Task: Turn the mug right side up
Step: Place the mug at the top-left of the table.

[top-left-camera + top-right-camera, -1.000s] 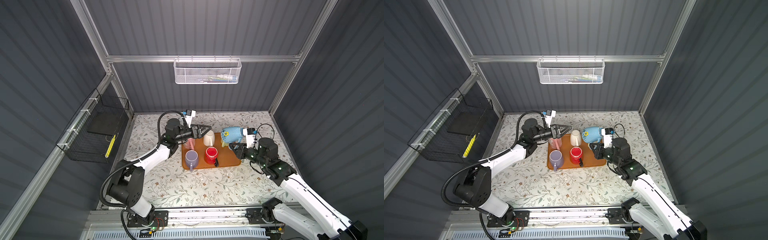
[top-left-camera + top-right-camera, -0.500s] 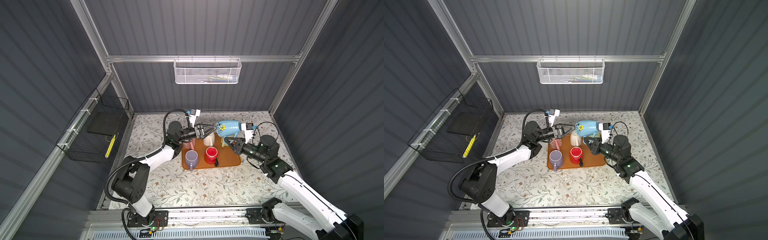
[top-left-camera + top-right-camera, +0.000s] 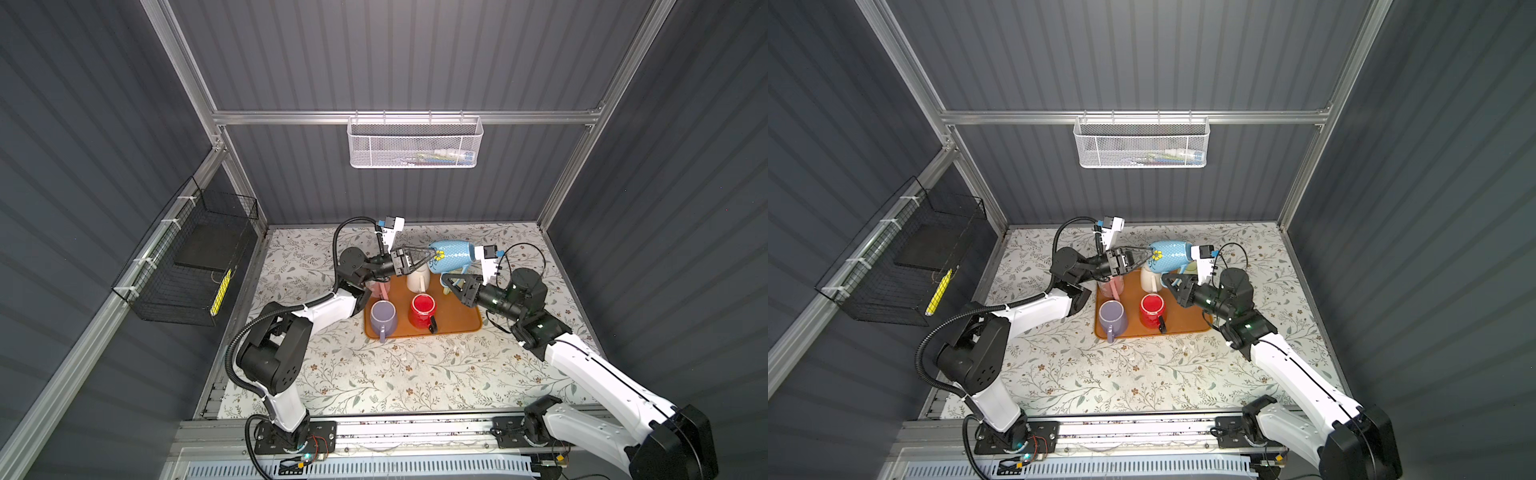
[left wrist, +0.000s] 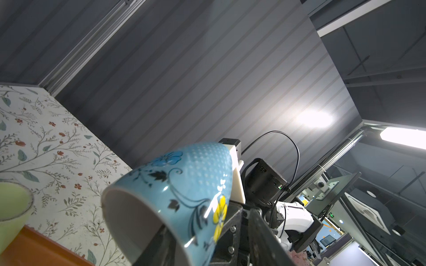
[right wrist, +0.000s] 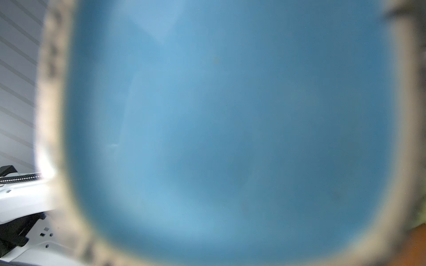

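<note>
Mid-handover, the blue mug (image 3: 451, 254) hangs sideways in the air above the orange tray (image 3: 465, 320), the right gripper (image 3: 449, 281) clamped narrow beneath it and the left gripper (image 3: 430, 252) closing on its rim; next, probably, one lets go so the other can rotate it mouth-up

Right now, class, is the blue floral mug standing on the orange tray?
No: in a top view the blue floral mug hangs on its side in the air, clear of the orange tray.
</note>
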Tool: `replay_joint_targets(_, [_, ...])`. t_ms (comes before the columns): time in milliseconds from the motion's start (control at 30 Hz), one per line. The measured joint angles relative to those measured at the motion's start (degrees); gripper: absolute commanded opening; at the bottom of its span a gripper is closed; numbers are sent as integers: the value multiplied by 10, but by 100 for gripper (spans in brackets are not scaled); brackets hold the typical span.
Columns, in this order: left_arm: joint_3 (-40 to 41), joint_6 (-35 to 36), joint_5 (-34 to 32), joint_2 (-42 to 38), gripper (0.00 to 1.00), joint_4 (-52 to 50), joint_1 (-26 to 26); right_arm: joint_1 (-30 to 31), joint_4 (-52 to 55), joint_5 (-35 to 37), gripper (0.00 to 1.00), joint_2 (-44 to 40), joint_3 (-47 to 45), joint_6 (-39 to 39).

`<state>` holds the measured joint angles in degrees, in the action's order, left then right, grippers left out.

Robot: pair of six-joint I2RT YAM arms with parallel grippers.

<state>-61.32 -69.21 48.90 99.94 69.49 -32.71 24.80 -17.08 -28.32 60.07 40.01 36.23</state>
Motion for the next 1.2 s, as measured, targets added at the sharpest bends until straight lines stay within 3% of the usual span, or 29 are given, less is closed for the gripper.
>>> replay_joint_targets(433, [-6, -67, 11, 32, 2, 92, 1, -6, -37, -13, 0, 18, 0, 14])
replay_joint_targets(633, [-7, -73, 11, 32, 0, 103, 1, -6, -47, -19, 0, 20, 0, 18])
replay_joint_targets(767, [-7, -63, 11, 30, 0, 91, 1, -6, -45, -17, 24, 20, -1, 19])
replay_joint_targets(933, [-7, -5, 11, -1, 0, 5, -3, -7, -34, -2, 45, 23, -6, 2])
replay_joint_targets(1200, [2, 44, 6, -19, 0, -68, 7, -11, -44, 4, 59, 23, -10, -2])
